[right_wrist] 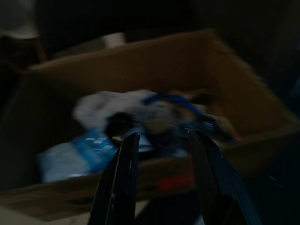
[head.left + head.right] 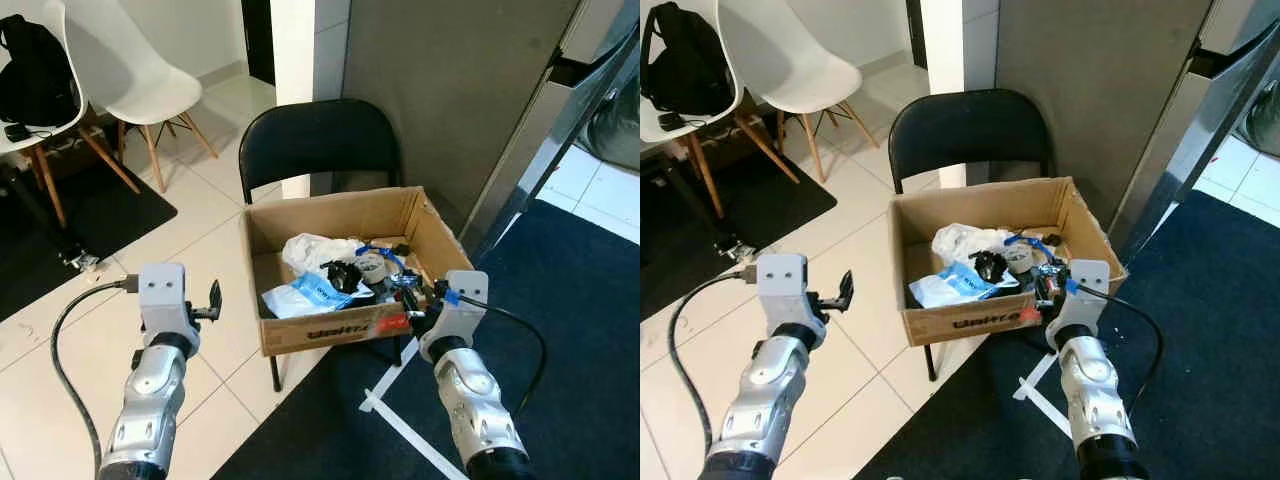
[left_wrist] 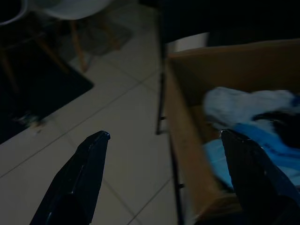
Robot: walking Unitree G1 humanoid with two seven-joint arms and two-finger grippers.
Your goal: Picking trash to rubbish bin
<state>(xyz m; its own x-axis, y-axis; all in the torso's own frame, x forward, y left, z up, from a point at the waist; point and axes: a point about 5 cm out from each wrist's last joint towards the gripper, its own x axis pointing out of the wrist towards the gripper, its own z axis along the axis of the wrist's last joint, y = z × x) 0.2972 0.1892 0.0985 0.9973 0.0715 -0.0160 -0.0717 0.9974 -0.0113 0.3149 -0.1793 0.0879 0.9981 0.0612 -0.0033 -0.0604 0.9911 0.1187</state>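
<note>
Left claw: we hold it at our 10 o'clock over the pale floor tiles, fingers spread wide, nothing between them.
Right claw: at our 1 o'clock, at the box's near right corner, fingers parted by a narrow gap, holding nothing.
Cardboard box: at 12 o'clock on a black folding chair.
Trash: white and blue bags with dark bits lie inside the box.
White chairs: far at 10 o'clock.

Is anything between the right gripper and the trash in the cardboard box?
Only the box's front wall: the right gripper, fingers apart, sits at that rim, with the trash just beyond it inside.
</note>
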